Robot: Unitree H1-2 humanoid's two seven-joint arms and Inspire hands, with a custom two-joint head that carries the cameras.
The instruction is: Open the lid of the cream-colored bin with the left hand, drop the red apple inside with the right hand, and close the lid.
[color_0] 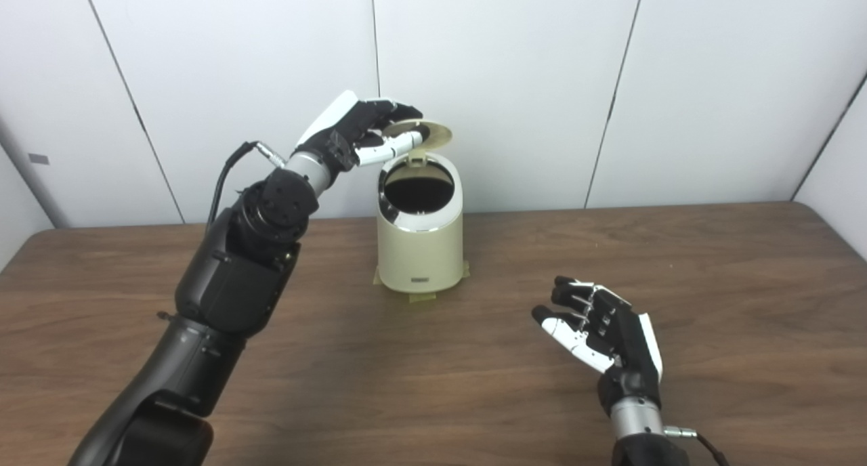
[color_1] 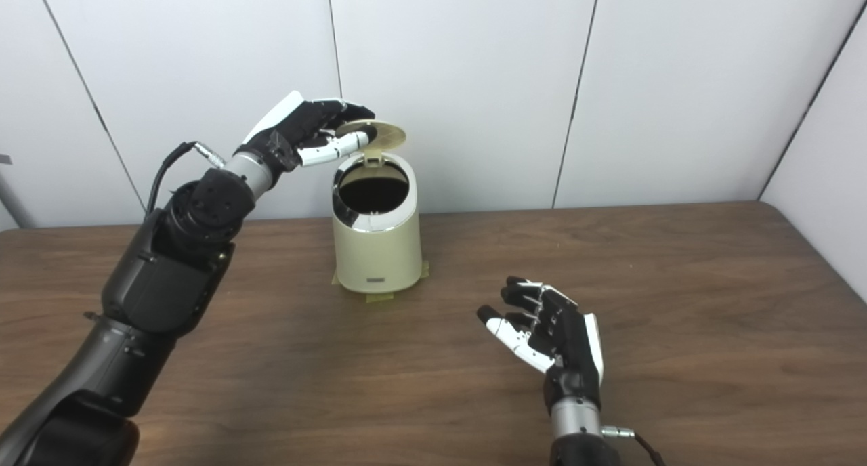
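A cream-colored bin stands on the brown table, taped down at its base. Its round lid is swung up on the rear hinge, and the dark opening shows. My left hand is raised at the bin's upper left, fingers above the lid's edge and thumb under it. My right hand rests low over the table at the front right, palm inward, thumb apart from the fingers, holding nothing. No red apple shows in either view.
The wooden table stretches wide to the right of the bin. White wall panels close off the back. My left arm crosses the table's left part.
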